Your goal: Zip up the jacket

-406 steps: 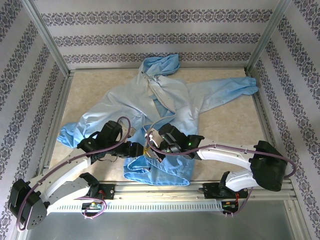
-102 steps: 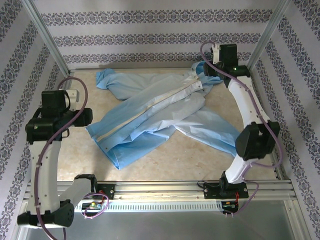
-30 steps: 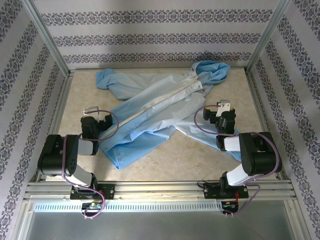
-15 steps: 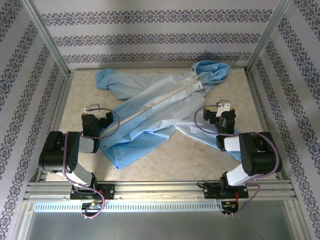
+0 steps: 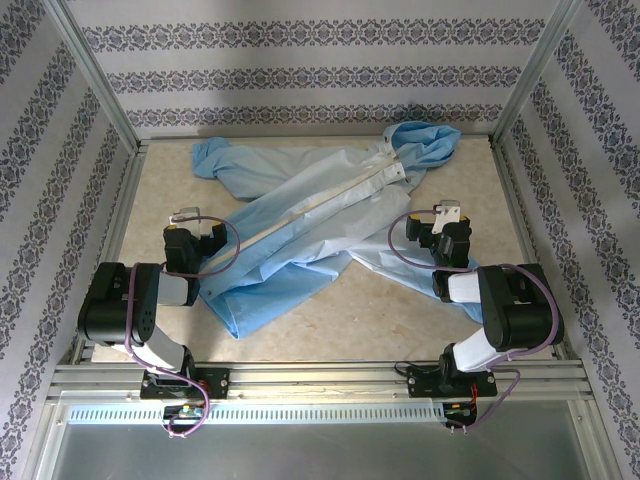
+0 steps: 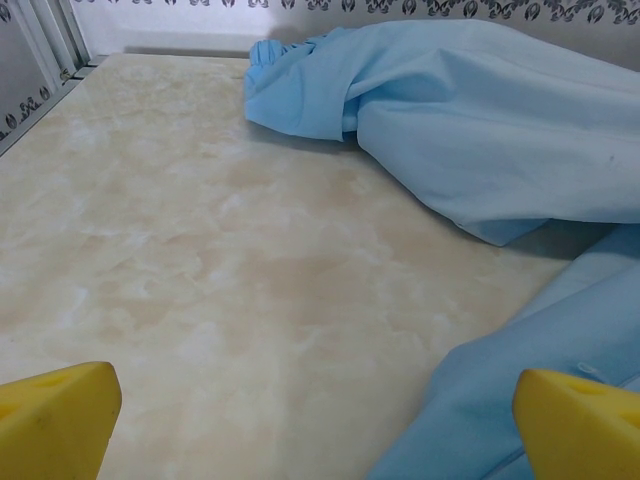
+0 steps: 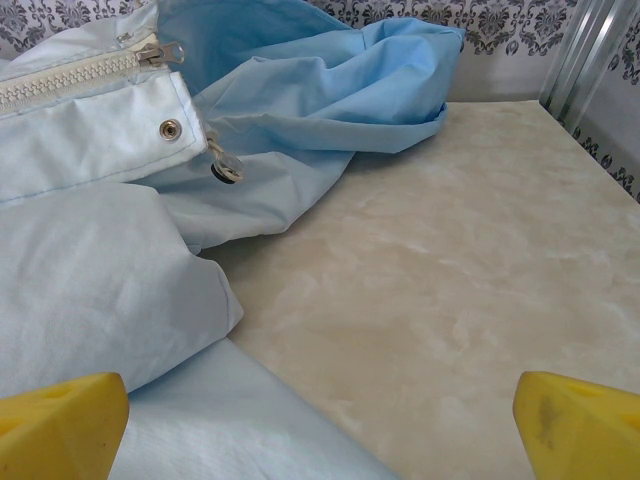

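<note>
Tool check. Left tool point(image 5: 192, 235): spread wide, holding nothing, dropped back low by the jacket point(image 5: 300, 235) hem. Lies flat across the worktop point(image 5: 400, 310), zip point(image 5: 335, 203) shut to the collar. Right tool point(image 5: 445, 225): wide too, let go, backed off. Looks done.

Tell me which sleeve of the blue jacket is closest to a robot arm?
The sleeve of the light-blue thin-fabric hooded jacket running toward the right gripper; the other sleeve stretches to the far left corner.

A beige marbled table point(image 5: 160, 190) – metal rails point(image 5: 320, 378) along its edges – sits inside walls point(image 5: 320, 70) papered in white with dark floral bands; light is even.
</note>
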`<state>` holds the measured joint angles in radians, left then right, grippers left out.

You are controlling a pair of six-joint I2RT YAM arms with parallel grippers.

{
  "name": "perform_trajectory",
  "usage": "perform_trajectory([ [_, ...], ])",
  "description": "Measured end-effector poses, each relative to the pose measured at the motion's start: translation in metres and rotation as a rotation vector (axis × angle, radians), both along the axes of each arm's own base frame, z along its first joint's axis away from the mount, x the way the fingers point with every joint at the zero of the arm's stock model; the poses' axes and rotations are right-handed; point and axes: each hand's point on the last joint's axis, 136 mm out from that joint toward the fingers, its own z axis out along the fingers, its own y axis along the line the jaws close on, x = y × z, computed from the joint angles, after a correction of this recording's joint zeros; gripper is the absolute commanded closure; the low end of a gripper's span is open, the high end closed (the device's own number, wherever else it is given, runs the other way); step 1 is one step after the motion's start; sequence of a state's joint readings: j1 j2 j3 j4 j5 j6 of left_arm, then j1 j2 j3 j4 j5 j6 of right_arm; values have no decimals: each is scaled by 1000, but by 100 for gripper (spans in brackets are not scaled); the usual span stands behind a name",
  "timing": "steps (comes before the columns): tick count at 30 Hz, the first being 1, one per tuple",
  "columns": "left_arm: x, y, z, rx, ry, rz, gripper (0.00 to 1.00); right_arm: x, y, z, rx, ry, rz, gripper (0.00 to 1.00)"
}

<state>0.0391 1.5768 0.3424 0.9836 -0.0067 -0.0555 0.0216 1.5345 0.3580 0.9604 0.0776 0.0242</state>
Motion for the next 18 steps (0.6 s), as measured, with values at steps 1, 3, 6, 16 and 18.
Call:
perform_trajectory([
  [1,0,0,0,1,-1,-3,0,0,0,0,0,0,0,2],
  [3,-1,-1,-1,1,0,-7,0,0,0,0,0,0,0,2],
  [6,-1,-3,-1,3,1,-17,0,0,0,0,0,0,0,2],
  [16,6,-8,3,6,1,-54,0,0,0,0,0,0,0,2],
  [18,5,-9,2,6,6,-58,0,0,0,0,0,0,0,2],
])
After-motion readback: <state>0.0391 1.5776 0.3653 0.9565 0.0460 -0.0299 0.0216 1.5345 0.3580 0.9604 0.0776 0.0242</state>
